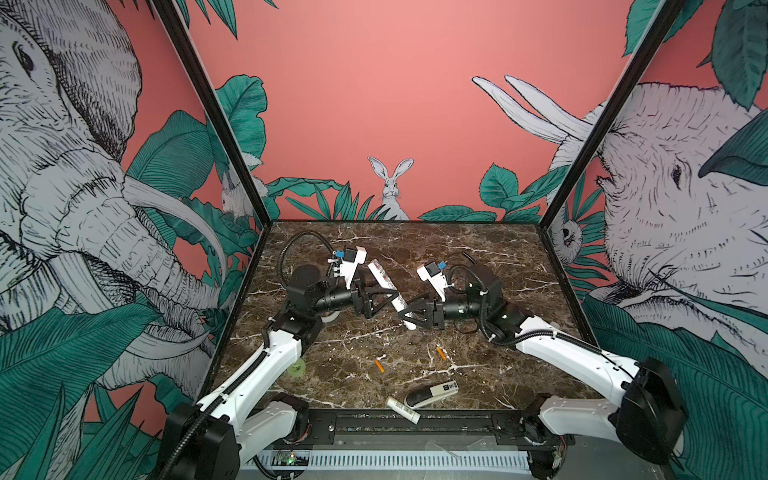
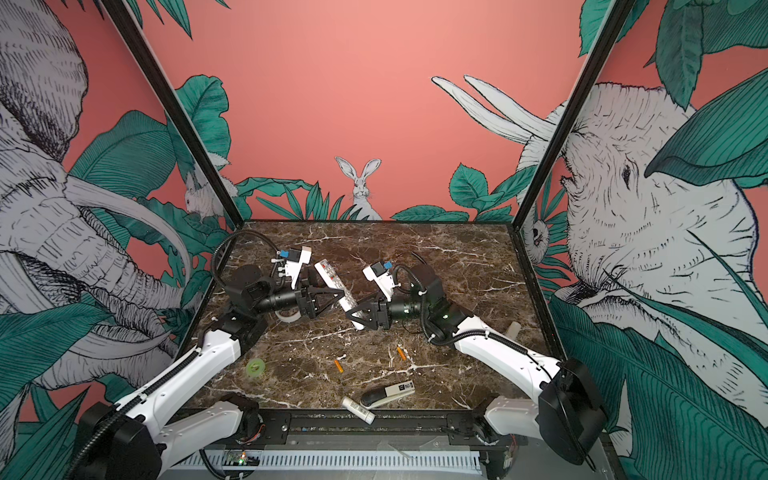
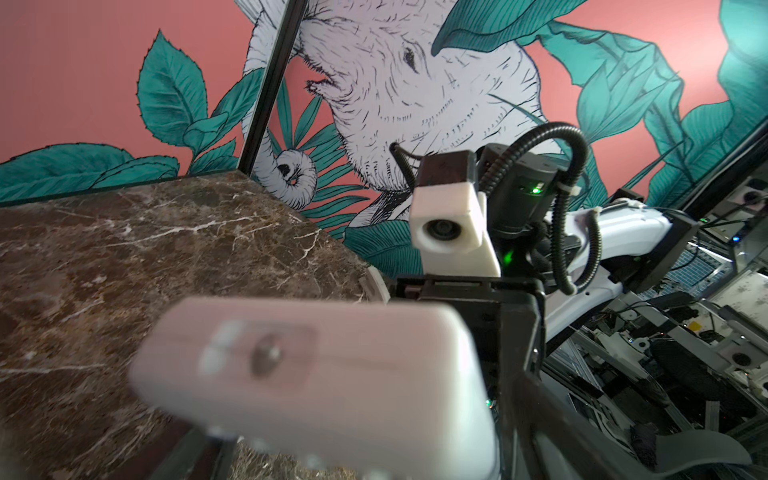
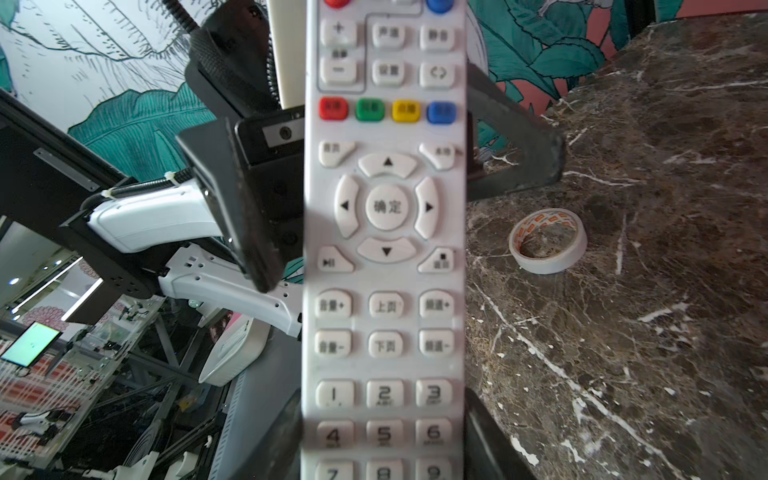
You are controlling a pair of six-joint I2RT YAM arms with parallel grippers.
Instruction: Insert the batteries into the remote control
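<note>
R gripper (image 1: 409,318) is clamped on the remote control (image 1: 379,272) at its number-pad end, holding it off the table (image 1: 324,345) w/ buttons twd the right wrist cam. L gripper (image 1: 390,297) is spread wide, fingers either side of the remote's mid section, not pinching it as far as I can tell. Both batteries (image 1: 379,365) lie loose on the marble nr the front edge, well apart from the remote. Progress: early, nothing loaded. Remote's back isn't visible, so can't tell if the cover's off. Left: expose the bay, pick up each cell, seat both, close up.
</note>
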